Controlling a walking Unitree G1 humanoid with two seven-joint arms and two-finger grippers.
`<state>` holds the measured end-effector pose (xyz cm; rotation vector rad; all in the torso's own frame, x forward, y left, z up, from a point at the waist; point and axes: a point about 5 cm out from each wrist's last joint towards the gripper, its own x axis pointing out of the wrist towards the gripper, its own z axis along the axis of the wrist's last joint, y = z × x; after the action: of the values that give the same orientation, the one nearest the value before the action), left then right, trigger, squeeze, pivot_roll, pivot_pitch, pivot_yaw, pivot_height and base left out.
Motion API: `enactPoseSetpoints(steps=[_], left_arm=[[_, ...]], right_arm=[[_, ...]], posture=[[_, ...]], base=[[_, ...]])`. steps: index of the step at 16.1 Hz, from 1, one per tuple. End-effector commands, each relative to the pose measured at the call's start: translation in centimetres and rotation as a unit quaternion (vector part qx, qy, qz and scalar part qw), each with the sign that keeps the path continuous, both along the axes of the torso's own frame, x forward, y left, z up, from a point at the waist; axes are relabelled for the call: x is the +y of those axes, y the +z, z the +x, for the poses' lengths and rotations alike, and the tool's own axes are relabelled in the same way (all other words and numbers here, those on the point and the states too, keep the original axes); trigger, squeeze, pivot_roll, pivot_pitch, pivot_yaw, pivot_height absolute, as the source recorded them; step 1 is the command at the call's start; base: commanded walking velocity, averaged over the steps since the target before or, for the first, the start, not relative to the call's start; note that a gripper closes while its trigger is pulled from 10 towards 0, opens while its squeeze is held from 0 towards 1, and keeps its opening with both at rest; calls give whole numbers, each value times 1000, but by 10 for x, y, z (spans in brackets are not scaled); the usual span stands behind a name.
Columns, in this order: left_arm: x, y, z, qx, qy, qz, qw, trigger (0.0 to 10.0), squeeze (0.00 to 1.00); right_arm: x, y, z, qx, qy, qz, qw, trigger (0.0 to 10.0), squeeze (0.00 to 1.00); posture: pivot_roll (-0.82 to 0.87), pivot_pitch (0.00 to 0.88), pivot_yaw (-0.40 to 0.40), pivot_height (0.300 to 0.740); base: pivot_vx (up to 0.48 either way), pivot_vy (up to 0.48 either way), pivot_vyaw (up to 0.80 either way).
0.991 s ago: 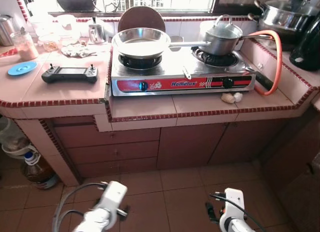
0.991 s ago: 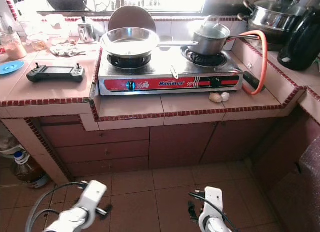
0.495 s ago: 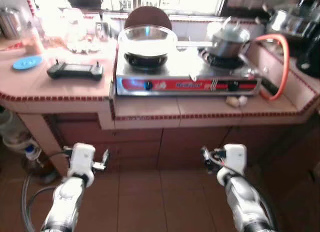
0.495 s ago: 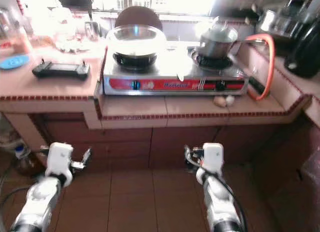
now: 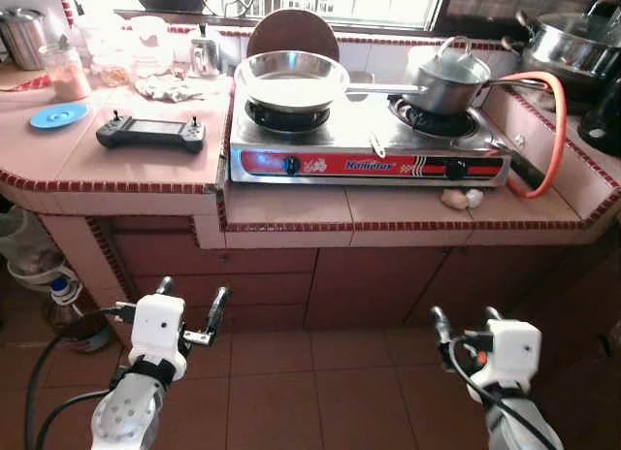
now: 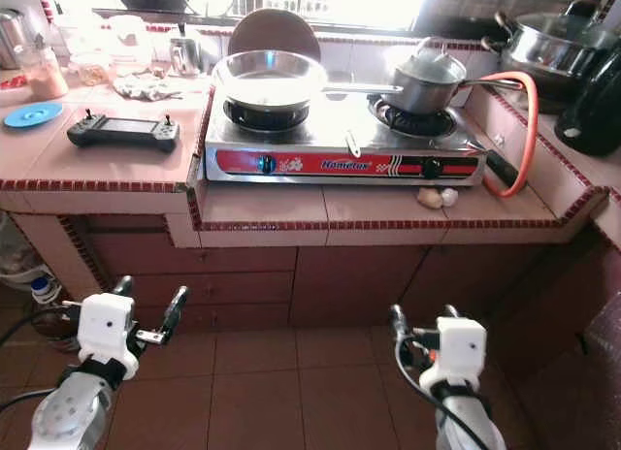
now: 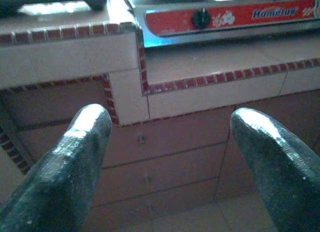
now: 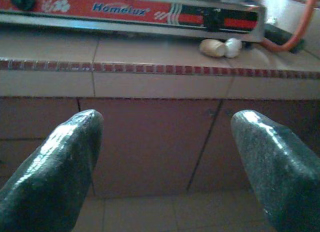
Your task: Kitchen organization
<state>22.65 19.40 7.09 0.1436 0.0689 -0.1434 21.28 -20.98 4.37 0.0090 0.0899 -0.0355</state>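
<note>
Standing before the pink tiled worktop (image 5: 281, 203), both the left gripper (image 5: 189, 305) and right gripper (image 5: 464, 326) hang wide and empty. Nothing looks tidied yet: the black flat controller (image 5: 150, 132) lies near the worktop's front edge.

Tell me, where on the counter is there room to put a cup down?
Bare tile lies in front of the stove, from its left corner to the two small lumps, and around the black controller beside the blue lid. The back left corner by the jar is crowded.
</note>
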Motion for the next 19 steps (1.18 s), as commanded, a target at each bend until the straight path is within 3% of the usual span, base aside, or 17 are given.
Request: enactPoseSetpoints(steps=[1,5,7,11,16,19], left_arm=[[-2,9,-1,-5,-5,14,1000,10000,0],[3,18,2,8,-7,36,999,10000,0],[8,13,8,19,-17,53,998,10000,0],[6,11,17,24,-42,71,996,10000,0],[-6,10,23,19,-42,35,998,10000,0],[-11,11,24,10,-27,25,999,10000,0]], right_arm=[[-3,3,-6,3,-15,3,1000,10000,0],[-4,10,-21,4,-53,7,999,10000,0],[0,8,-27,11,-69,19,997,10000,0],[11,8,-27,12,-76,31,997,10000,0],[10,12,-25,26,-50,15,998,10000,0],[12,19,-10,24,-15,0,1000,10000,0]], posture=[[188,0,-58,740],[163,0,0,740],[147,0,34,740],[145,0,54,740],[173,0,-48,740],[188,0,-88,740]], base=[[0,0,0],[0,0,0],[0,0,-234],[0,0,-241],[0,0,-710],[0,0,-785]])
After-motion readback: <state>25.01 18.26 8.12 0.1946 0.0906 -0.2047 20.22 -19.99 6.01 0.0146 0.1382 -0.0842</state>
